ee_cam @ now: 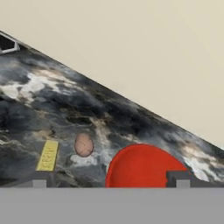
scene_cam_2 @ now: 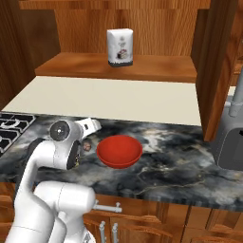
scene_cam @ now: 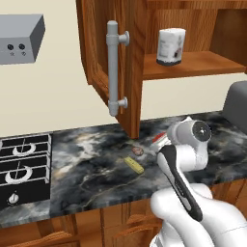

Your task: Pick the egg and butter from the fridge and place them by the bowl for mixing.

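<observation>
The egg [ee_cam: 83, 145] lies on the dark marble counter [ee_cam: 52, 100], brownish and mottled. Just beside it rests the butter [ee_cam: 47, 155], a small pale-yellow stick. A red bowl [ee_cam: 140, 168] stands close on the egg's other side. My gripper [ee_cam: 109, 180] hovers above them, open and holding nothing, its fingertips [ee_cam: 39, 180] spread wide. From the left base view the egg [scene_cam: 138, 151] and butter [scene_cam: 133, 164] lie apart from the arm's wrist. In the right base view the egg [scene_cam_2: 87, 146] peeks out between the wrist and the bowl [scene_cam_2: 119, 151]. The fridge is out of view.
A stove [scene_cam: 24, 164] sits at the counter's left end. An open wooden cupboard door with a metal handle [scene_cam: 113, 67] hangs above the counter. A white bag [scene_cam_2: 119, 46] stands on the shelf. A grey appliance [scene_cam_2: 228, 142] stands at the right.
</observation>
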Controlling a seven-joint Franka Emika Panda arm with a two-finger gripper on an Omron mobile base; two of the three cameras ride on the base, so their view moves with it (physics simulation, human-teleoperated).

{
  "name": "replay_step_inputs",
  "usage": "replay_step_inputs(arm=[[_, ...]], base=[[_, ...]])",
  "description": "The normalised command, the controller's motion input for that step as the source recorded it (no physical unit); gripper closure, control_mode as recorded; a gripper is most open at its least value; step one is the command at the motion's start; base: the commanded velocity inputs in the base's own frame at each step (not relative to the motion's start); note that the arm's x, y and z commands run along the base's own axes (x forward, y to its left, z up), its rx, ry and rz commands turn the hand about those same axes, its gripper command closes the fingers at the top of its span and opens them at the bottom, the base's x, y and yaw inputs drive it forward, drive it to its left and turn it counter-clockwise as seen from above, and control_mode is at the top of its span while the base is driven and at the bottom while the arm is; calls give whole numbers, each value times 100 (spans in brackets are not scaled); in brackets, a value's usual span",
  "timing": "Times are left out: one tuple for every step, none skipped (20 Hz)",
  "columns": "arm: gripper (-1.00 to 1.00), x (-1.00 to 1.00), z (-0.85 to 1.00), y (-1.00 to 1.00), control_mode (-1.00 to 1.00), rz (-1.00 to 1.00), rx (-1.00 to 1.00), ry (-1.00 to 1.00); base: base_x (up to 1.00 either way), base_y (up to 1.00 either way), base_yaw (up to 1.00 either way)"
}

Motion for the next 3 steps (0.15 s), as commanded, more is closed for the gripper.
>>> replay_step_inputs(arm=[[-100,-89,5,0,-100,0,0,-40],[-100,-100,15,24,-100,7,-1,-68],[-100,-100,0,11,-100,5,0,-79]], base=[[0,0,0],[0,0,0],[0,0,0]])
